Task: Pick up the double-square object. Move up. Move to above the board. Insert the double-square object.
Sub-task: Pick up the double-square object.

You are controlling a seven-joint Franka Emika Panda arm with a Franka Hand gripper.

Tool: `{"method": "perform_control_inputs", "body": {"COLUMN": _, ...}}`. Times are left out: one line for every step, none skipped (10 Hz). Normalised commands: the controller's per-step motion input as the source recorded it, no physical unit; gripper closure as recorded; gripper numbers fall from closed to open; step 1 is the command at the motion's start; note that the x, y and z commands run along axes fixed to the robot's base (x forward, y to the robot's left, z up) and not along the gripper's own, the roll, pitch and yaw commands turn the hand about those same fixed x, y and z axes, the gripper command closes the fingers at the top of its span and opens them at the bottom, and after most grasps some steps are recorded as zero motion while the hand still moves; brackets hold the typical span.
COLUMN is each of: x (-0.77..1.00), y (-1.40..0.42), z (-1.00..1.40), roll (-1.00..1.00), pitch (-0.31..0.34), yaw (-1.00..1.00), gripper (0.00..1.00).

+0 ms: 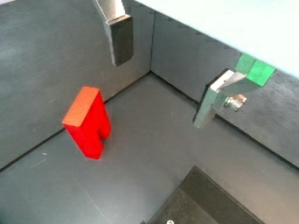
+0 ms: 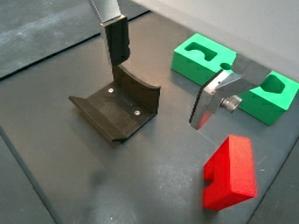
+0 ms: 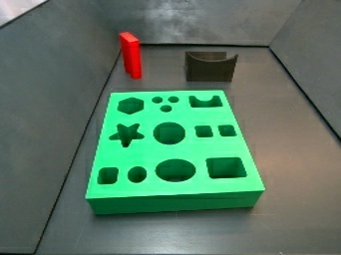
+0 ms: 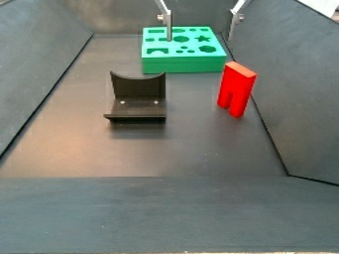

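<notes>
One gripper (image 2: 160, 77), jaws spread wide and empty, hangs above the dark floor. Near to far in a side view: dark grey block with a curved notch (image 4: 134, 97), double-square object (image 4: 236, 88) upright just beside the right wall, then the board (image 4: 185, 48) flat beyond, well apart from both.

The gripper (image 2: 158, 77) hangs high with its two silver fingers (image 1: 121, 39) spread wide apart, nothing between them, tips just visible at twelve o'clock in a side view (image 4: 199, 15).
</notes>
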Motion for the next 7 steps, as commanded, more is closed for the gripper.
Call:
{"method": "perform_control_inputs", "body": {"x": 0.0, "y": -0.05, "z": 0.0, "roll": 0.0, "pitch": 0.0, "yaw": 0.0, "gripper": 0.0}}
{"method": "perform_control_inputs", "body": {"x": -0.6, "y": -0.21, "z": -0.04, "roll": 0.01, "pitch": -0.201, "yaw": -0.12, "gripper": 0.0}}
{"method": "perform_control_inputs", "body": {"x": -0.79, "y": -0.22, "z": -0.2, "roll": 0.0, "pitch": -0.18, "yaw": 0.04, "gripper": 0.0}}
{"method": "perform_control_inputs", "body": {"x": -0.85, "y": -0.3, "z": -0.32, "roll": 0.0, "pitch": -0.151, "yaw": 0.25, "gripper": 0.0}}
{"method": "perform_control_inputs", "body": {"x": -0.77, "y": -0.35, "z": -0.41, "roll": 0.03, "pitch": -0.146, "yaw": 0.37, "gripper": 0.0}}
{"method": "perform_control_inputs", "body": {"x": -0.67, "y": -0.22, "z": -0.33, "roll": 0.0, "pitch": -0.179, "yaw": 0.4, "gripper": 0.0}}
{"method": "perform_control_inputs", "body": {"x": -0.56, "y": -0.2, "z": -0.37, "roll": 0.08, "pitch": -0.124, "yaw": 0.39, "gripper": 0.0}}
